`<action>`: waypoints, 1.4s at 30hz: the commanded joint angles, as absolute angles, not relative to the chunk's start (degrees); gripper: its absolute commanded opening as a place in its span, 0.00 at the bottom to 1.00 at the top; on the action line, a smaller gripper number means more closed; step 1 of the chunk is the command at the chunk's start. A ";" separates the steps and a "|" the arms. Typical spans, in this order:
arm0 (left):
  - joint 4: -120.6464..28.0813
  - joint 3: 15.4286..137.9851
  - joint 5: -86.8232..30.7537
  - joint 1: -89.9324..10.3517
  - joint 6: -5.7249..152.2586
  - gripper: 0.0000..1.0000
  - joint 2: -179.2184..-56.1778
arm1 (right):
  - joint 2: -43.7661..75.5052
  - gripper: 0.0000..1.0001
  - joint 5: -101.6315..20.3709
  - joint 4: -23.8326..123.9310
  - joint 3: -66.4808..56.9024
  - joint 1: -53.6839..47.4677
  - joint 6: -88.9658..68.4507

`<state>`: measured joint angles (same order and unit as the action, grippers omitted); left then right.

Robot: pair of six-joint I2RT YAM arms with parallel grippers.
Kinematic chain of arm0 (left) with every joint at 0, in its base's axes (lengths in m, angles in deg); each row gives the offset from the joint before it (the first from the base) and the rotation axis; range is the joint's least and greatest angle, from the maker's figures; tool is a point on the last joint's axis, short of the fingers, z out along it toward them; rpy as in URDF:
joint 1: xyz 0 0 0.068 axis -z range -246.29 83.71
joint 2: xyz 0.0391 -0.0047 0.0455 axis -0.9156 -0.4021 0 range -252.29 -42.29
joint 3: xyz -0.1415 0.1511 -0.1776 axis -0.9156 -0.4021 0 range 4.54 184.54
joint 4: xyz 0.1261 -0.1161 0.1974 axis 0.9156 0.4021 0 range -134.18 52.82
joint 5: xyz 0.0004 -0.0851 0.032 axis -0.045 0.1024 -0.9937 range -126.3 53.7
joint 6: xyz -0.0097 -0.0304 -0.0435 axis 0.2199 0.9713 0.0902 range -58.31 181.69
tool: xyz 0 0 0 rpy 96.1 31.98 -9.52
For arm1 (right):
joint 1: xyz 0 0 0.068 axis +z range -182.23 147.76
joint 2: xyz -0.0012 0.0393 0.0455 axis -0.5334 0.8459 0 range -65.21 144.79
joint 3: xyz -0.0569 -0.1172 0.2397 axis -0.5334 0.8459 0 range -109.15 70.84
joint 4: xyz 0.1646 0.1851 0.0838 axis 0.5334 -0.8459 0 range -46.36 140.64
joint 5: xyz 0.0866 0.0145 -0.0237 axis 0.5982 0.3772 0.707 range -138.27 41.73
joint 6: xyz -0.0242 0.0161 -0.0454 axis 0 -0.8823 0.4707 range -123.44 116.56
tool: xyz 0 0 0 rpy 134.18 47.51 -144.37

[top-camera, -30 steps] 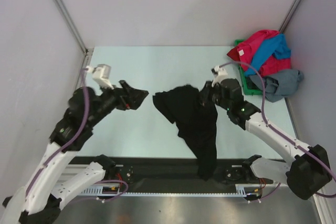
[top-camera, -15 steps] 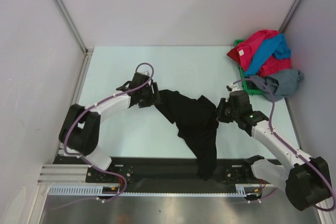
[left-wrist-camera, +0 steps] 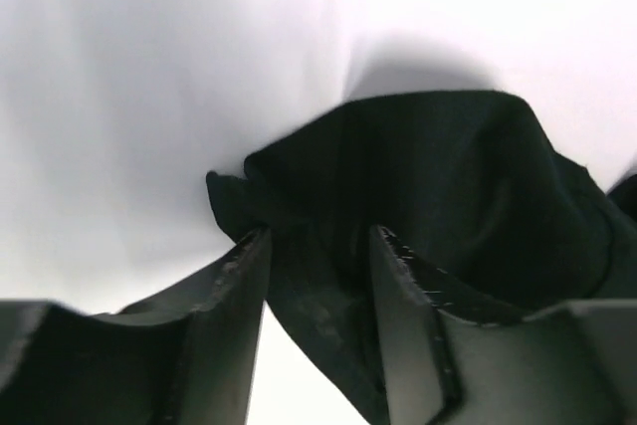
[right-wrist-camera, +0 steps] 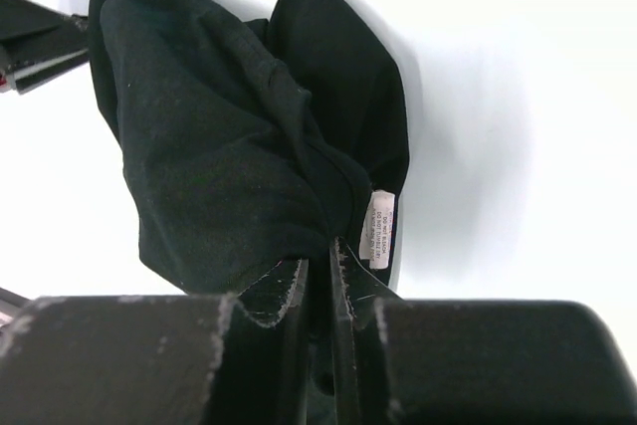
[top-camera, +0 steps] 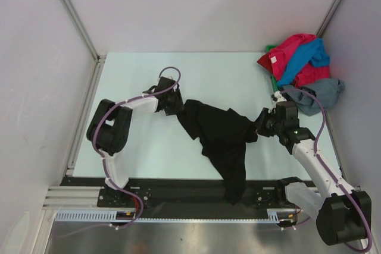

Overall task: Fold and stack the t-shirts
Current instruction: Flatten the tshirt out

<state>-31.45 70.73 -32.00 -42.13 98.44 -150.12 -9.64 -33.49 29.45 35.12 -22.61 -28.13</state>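
A plain black t-shirt [top-camera: 220, 132] lies crumpled mid-table, its lower part trailing over the near edge. My left gripper [top-camera: 178, 106] is at the shirt's left corner. In the left wrist view its fingers [left-wrist-camera: 318, 236] straddle a fold of the black cloth [left-wrist-camera: 448, 176] and still stand apart. My right gripper [top-camera: 257, 128] is shut on the shirt's right edge. The right wrist view shows its jaws [right-wrist-camera: 318, 251] pinching the black cloth [right-wrist-camera: 219, 146] beside a white care label [right-wrist-camera: 378, 228].
At the back right, a red-pink t-shirt [top-camera: 292, 52], a bright blue one [top-camera: 309, 55] and a grey one [top-camera: 321, 93] are piled over a green bin [top-camera: 278, 94]. Side walls with metal posts close in the table. A black rail [top-camera: 178, 191] runs along the near edge.
My left arm swung in from the left to the black shirt's left corner, and its jaws have narrowed around the cloth. My right gripper pulled its held edge to the right.
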 commanded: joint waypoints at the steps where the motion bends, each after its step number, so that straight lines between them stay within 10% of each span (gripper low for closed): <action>1: -31.52 72.66 -31.90 -43.00 100.01 0.49 -152.50 | -10.72 0.14 -32.01 30.08 34.81 -22.83 -27.26; 6: -29.86 72.30 -32.95 -45.81 99.22 0.00 -151.11 | -9.76 0.15 -33.15 31.30 32.97 -22.92 -27.87; 13: -27.13 74.66 -36.20 -50.02 96.41 0.00 -129.37 | -3.35 0.04 -36.83 50.01 31.48 -18.45 -32.35; 21: -22.91 87.23 -39.28 -53.45 84.55 0.00 -108.31 | 26.41 0.00 -41.33 61.63 -0.10 -7.02 -30.25; 42: -30.38 108.86 -28.74 -53.90 77.68 0.00 -85.88 | 57.13 0.00 -21.73 75.95 -65.13 -6.83 -60.48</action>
<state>-28.61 106.97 -30.14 -53.36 77.68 -85.36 53.57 -24.37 72.05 -63.85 -5.62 -52.00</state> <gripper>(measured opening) 0.008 0.101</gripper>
